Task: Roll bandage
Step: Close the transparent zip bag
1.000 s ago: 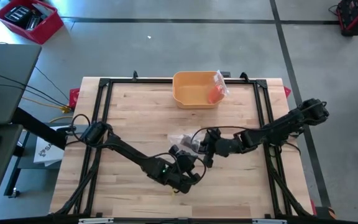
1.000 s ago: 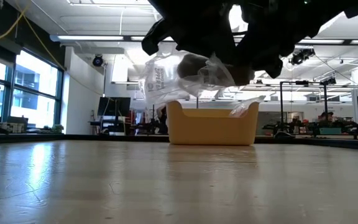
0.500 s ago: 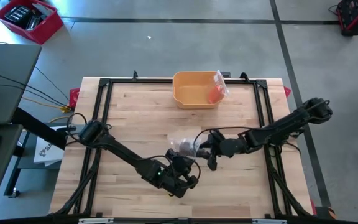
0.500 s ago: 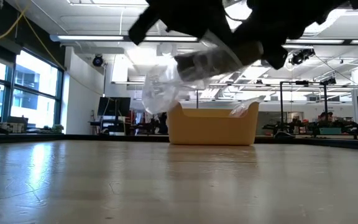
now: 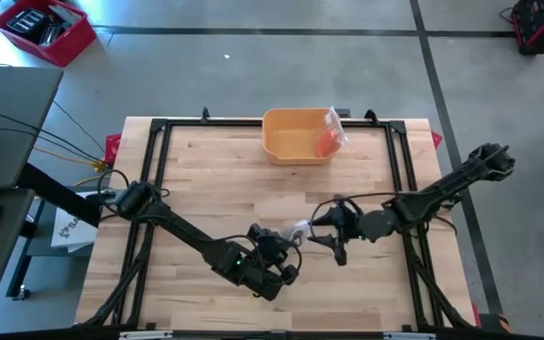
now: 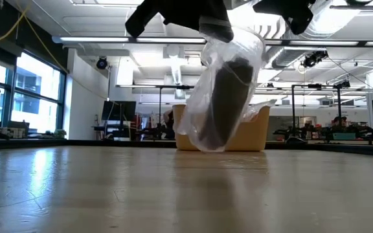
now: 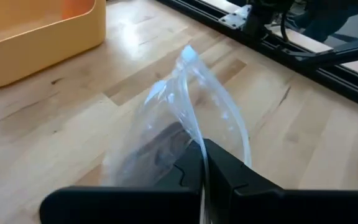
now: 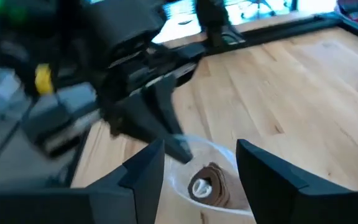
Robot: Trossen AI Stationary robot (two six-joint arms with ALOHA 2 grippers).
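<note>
Pinching the clear bag [image 7: 185, 118] with clenched left fingers [image 7: 219, 168], right fingers [image 8: 266, 171] released, roll [image 8: 209, 185] blurred.

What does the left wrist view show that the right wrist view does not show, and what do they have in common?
Only the left wrist view shows the yellow bin.

Only the right wrist view shows the open mouth of the bag with the brown bandage roll inside, seen end-on, and the right gripper open around it.

Both show the plastic bag, the dark roll in it, and the wooden table.
</note>
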